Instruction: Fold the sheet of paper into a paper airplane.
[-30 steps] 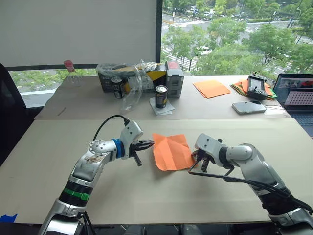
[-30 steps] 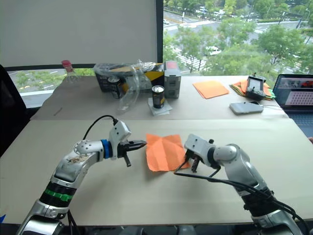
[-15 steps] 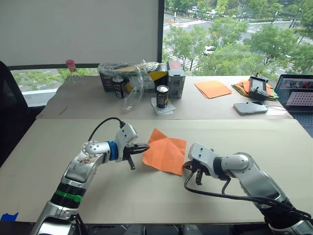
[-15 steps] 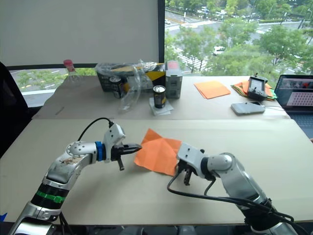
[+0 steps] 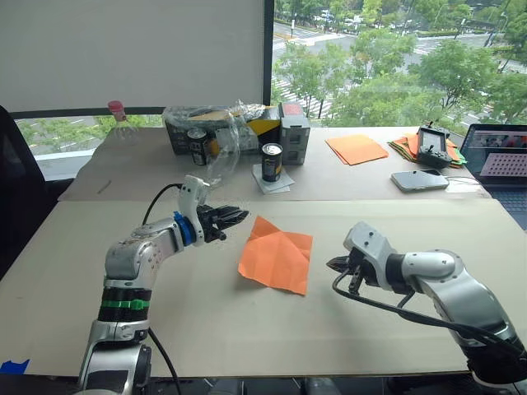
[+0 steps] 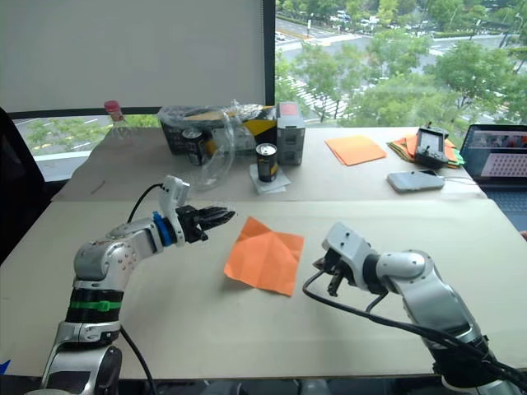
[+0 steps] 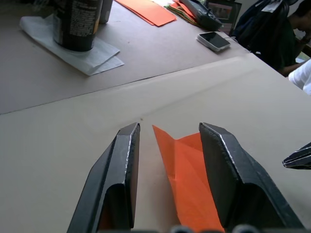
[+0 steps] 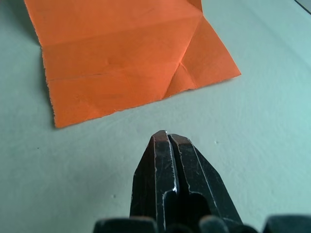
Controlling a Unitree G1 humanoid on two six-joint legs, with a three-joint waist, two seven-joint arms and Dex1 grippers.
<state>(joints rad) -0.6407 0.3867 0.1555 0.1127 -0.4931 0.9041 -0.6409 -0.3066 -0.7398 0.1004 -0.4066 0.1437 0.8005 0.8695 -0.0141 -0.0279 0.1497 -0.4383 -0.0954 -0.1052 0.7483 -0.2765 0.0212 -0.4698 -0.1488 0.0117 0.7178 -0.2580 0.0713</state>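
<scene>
Fingers of the left gripper (image 7: pixel 165 141) stand apart, holding nothing, aimed at the near corner of the one creased orange sheet of paper (image 5: pixel 276 254). That sheet lies flat near the middle of the front tabletop (image 5: pixel 412 230), between the two grippers and touching neither. The right gripper (image 8: pixel 166 138) has its two fingers pressed together, empty, just beside the sheet's other edge. Two cans (image 5: pixel 271 162) stand on the far tabletop.

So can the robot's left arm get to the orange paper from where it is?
Probably yes. The left gripper hangs open beside the sheet of paper's near corner, with bare table between them and nothing in the way. The right gripper sits shut on the far side.
</scene>
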